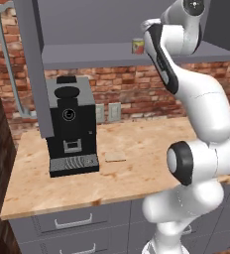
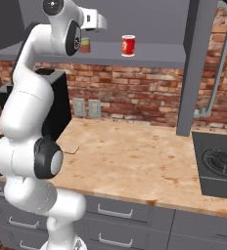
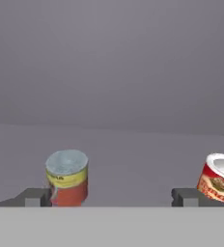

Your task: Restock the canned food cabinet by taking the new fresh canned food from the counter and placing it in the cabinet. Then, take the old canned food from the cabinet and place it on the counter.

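Pincer [image 3: 111, 197] gapes open near squat grey-lidded yellow can [image 3: 67, 177] on flat shelf [image 3: 133, 154].

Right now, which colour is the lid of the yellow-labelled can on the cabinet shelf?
Dull grey. The new fresh canned food shows its lid best in the hand view.

A black coffee machine [image 1: 71, 126] stands upright on the wood top at about 9 o'clock in the left base view, its back toward a red brick wall [image 1: 137, 89]. Two pale wall outlets [image 1: 108, 112] sit on that wall just at its 3 o'clock. A black stovetop [image 2: 218, 166] lies at 4 o'clock in the right base view, below a grey pipe [image 2: 218, 58].
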Available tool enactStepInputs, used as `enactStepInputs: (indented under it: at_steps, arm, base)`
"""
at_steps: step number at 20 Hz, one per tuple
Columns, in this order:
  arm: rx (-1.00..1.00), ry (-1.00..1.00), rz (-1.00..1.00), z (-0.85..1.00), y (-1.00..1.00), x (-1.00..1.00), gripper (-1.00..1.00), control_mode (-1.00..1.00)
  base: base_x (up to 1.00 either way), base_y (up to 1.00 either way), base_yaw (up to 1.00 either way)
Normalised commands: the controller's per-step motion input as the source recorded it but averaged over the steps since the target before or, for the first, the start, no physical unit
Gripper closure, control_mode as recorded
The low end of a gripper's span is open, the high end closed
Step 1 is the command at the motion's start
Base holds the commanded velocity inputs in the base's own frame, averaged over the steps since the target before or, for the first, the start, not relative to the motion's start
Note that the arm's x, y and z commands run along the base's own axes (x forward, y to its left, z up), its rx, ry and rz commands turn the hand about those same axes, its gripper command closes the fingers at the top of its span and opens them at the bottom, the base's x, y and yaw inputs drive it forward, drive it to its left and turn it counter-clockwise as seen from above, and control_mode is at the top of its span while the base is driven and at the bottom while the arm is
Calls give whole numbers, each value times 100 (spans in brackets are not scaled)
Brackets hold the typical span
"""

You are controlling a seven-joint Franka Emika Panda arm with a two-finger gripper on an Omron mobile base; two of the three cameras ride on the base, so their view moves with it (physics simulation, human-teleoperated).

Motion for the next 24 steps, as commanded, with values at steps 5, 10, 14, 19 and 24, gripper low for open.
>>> enactStepInputs:
  at_steps: [5,10,14,19,24]
  arm:
    - [0,5,-13,7,-100,-99,-100,-100]
    - [0,10,-11,-3,-66,-9,-100,-100]
    - [0,9,-6,-25,-9,36,-100,-100]
    - [0,10,-5,-19,-1,23,-100,-100]
    - [1,5,-7,-13,-5,31,-100,-100]
  base:
    - [0,0,0]
    - [0,0,0]
    - [0,0,0]
    - [0,0,0]
    - [0,0,0]
